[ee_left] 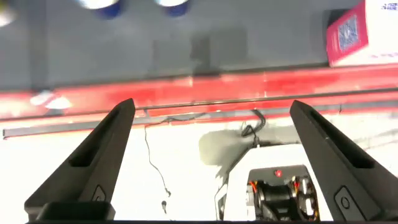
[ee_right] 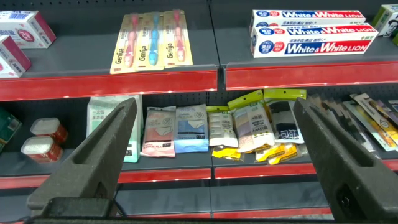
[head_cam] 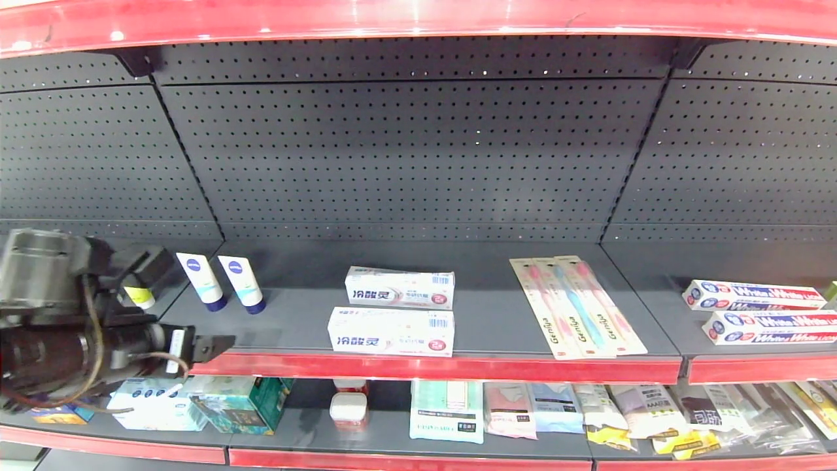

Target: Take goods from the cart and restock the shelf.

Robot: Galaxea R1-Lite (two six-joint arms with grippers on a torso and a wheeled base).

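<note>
Left tool (ee_left: 211, 104) stood with jaws apart and empty at the red front edge of the shelf (head_cam: 458, 367); right tool (ee_right: 214, 101) was likewise spread, holding nothing; toothpaste boxes (head_cam: 391, 331) lay mid-shelf beside toothbrush packs (head_cam: 579, 307); seemingly between placements, the next move called for fetching more goods from the cart.

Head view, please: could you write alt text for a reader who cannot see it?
The left gripper hangs before the red edge of a store shelf, near two white tubes. Further right lie two toothpaste boxes, toothbrush packs and two longer boxes.
</note>
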